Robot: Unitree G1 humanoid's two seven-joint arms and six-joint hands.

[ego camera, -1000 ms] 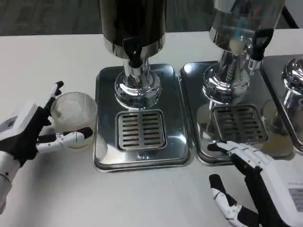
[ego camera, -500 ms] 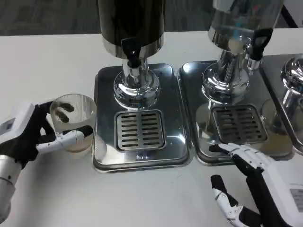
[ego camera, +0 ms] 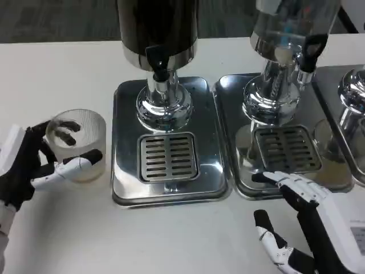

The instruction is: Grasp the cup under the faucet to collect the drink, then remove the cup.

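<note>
Left of the tray [ego camera: 122, 171], left hand [ego camera: 25, 165] grasps the cup [ego camera: 77, 145], contents unclear; right hand [ego camera: 305, 222] splayed.

A drinks station in an office or canteen: 3 steel dispensers [ego camera: 159, 63] with black taps [ego camera: 158, 64] stand on polished drip trays [ego camera: 125, 182] with slotted grates [ego camera: 169, 157], on a white table [ego camera: 57, 74] over grey carpet [ego camera: 57, 20].

Second dispenser [ego camera: 282, 63] at right, third chrome base [ego camera: 352, 94] beyond
</note>
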